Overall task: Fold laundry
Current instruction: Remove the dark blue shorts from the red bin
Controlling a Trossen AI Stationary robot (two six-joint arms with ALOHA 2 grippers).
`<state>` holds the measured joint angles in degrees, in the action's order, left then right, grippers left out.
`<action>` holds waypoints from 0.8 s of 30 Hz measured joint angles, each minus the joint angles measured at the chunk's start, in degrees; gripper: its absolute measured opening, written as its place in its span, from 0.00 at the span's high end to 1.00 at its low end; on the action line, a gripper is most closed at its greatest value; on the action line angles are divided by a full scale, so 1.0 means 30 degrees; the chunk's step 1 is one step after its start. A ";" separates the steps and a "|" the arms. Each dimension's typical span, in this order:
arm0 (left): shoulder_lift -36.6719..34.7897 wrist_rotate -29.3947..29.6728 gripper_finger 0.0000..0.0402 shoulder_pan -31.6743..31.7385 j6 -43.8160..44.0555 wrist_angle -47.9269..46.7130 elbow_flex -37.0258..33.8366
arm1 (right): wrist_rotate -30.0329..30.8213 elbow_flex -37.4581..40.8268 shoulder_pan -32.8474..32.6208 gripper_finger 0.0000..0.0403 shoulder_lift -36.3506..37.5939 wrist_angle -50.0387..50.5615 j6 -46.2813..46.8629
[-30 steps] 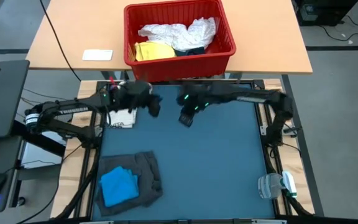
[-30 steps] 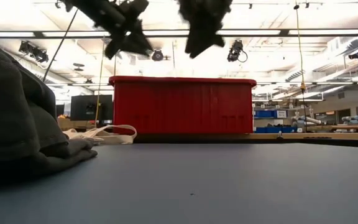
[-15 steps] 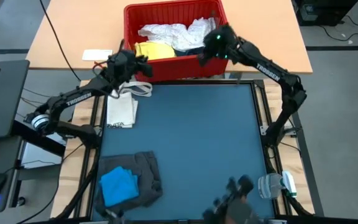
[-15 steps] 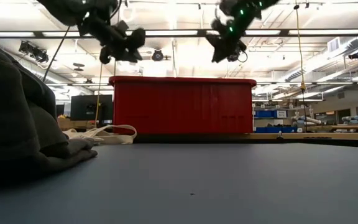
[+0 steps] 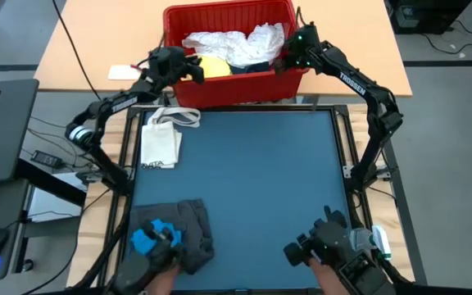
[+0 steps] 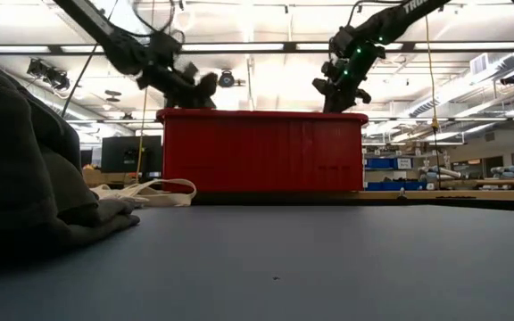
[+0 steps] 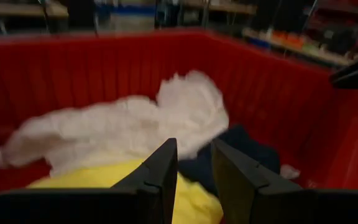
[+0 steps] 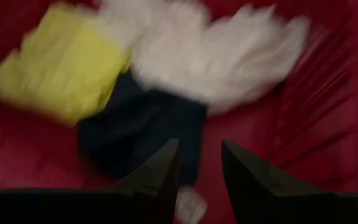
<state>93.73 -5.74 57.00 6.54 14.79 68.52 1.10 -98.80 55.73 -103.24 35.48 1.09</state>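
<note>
- Since half a second ago both my arms have reached further over the red bin (image 5: 297, 72); my left gripper (image 5: 193, 70), which hung outside its near-left corner, is now above the yellow garment (image 5: 210, 65), and my right gripper (image 5: 289, 57) has shifted to the bin's right rim.
- Only the high view shows the whole blue mat: the bright blue garment (image 5: 150, 238) lies on the dark grey garment (image 5: 193, 233) at the near-left corner, the cream tote bag (image 5: 161, 139) lies at the far left, and the clear plastic item (image 5: 359, 243) sits at the near right.
- The low view hides the bin's contents behind its red wall (image 6: 261, 153); my left wrist view looks inside, at the white lacy garment (image 7: 123, 127) over the yellow one, with the navy garment (image 7: 241, 149) beside them; my right wrist view shows the navy one (image 8: 138, 130) touching both.
- My left fingers (image 7: 160, 171) stand slightly parted, holding nothing.
- My right fingers (image 8: 157, 174) are parted too, empty, above the navy cloth.
</note>
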 joint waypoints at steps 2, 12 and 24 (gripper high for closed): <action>0.0666 -0.0112 0.75 -0.0011 0.0002 -0.2327 0.1024 | -0.0523 0.0010 -0.0049 0.69 -0.0007 0.1229 -0.0519; 0.0615 -0.2565 0.79 -0.2953 0.0920 -1.5301 0.4416 | -0.6583 0.0109 -0.0384 0.69 0.0771 0.9126 -0.0510; -0.1239 -0.1357 0.91 -0.8024 0.2574 -1.6309 0.4455 | -0.5761 0.0029 -0.2866 0.69 0.3279 0.9160 -0.0950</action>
<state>90.01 -9.81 32.93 14.26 -34.13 81.89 -16.19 -98.72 47.13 -93.41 62.96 -1.76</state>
